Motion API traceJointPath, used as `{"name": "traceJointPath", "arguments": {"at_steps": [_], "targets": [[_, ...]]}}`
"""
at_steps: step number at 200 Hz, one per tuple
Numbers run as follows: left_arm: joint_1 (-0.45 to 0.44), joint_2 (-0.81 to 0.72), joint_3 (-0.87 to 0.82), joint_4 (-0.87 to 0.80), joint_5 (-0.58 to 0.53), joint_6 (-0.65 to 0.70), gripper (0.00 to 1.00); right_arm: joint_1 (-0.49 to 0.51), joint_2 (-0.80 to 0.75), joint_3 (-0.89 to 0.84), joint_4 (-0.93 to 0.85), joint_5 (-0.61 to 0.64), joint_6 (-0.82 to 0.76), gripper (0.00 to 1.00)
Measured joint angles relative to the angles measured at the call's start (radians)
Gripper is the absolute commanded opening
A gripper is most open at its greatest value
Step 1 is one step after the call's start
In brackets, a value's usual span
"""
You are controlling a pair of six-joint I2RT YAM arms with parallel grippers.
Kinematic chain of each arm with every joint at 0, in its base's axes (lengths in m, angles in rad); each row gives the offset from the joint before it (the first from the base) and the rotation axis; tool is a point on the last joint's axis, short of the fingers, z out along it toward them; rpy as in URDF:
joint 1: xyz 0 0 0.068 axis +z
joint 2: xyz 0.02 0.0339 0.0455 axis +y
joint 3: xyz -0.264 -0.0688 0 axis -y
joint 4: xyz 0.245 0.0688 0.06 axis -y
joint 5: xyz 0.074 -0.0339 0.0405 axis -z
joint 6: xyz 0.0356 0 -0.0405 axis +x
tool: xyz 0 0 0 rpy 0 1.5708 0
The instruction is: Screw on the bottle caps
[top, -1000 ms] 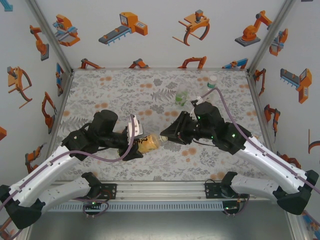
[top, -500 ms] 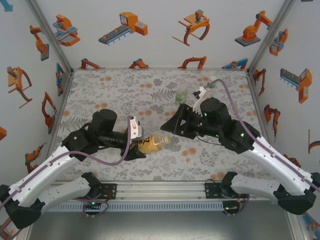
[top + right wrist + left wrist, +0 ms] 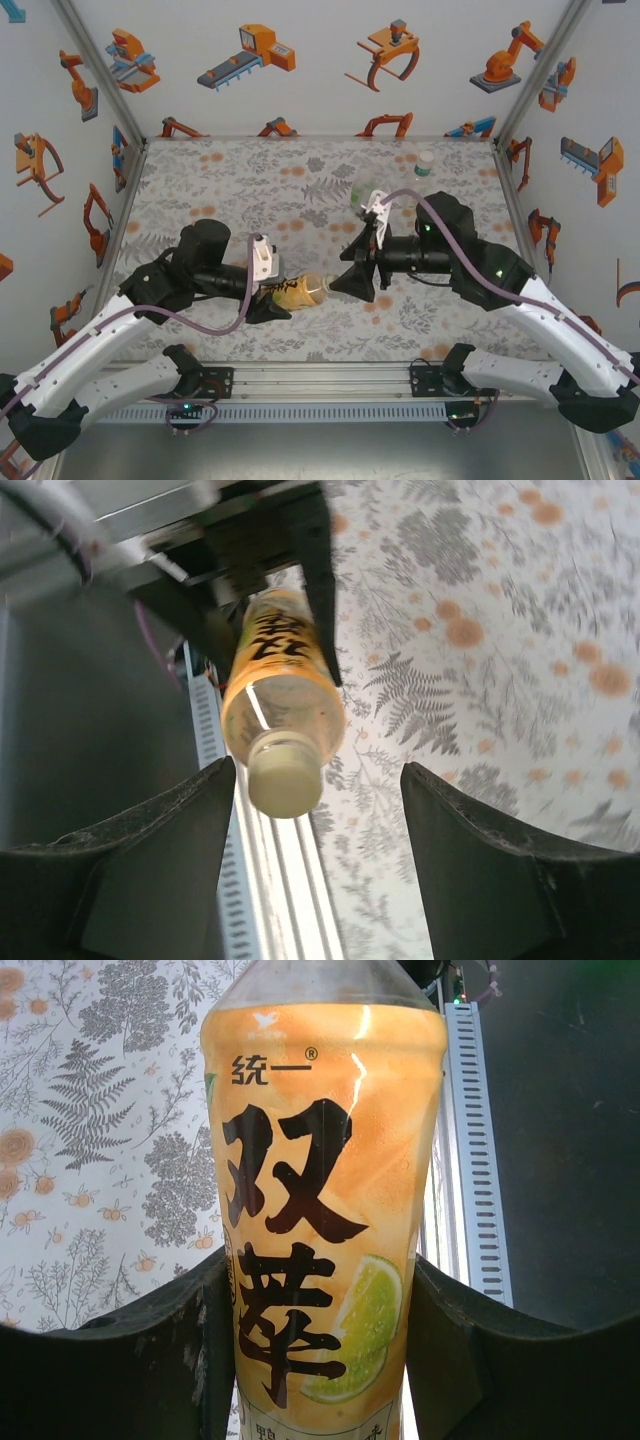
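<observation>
My left gripper (image 3: 272, 293) is shut on the amber-yellow bottle (image 3: 296, 291), holding it on its side above the table with the neck pointing right. In the left wrist view the labelled bottle (image 3: 322, 1200) fills the gap of the left gripper (image 3: 320, 1360), both jaws pressed to its sides. A pale yellowish cap (image 3: 283, 776) sits on the bottle (image 3: 281, 685) mouth. My right gripper (image 3: 318, 815) is open, facing the cap end-on; the cap lies between the fingers, nearer the left one, touching neither. From above, the right gripper (image 3: 352, 279) stands just right of the cap (image 3: 323, 287).
A translucent green bottle (image 3: 361, 188) stands at the back centre, partly behind the right wrist. A clear bottle with a green cap (image 3: 425, 162) stands at the back right. The metal rail (image 3: 320, 380) runs along the near table edge.
The right gripper let go of the cap and opened, pulled away up and right, then lined up again in front of the cap. The left gripper kept the bottle and shifted slightly.
</observation>
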Motion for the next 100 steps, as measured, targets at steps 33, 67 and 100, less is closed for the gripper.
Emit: {"name": "traceJointPath", "arguments": {"at_steps": [33,67,100], "targets": [[0.000,0.000,0.000,0.000,0.005,0.000,0.00,0.000,0.001,0.004,-0.003,-0.130,-0.209,0.57],[0.000,-0.001,0.000,0.000,0.006,0.000,0.00,0.000,-0.006,-0.016,0.005,-0.188,-0.318,0.51],[0.000,-0.010,0.000,0.000,0.006,0.000,0.00,0.000,-0.008,-0.047,0.013,-0.191,-0.355,0.49]]}}
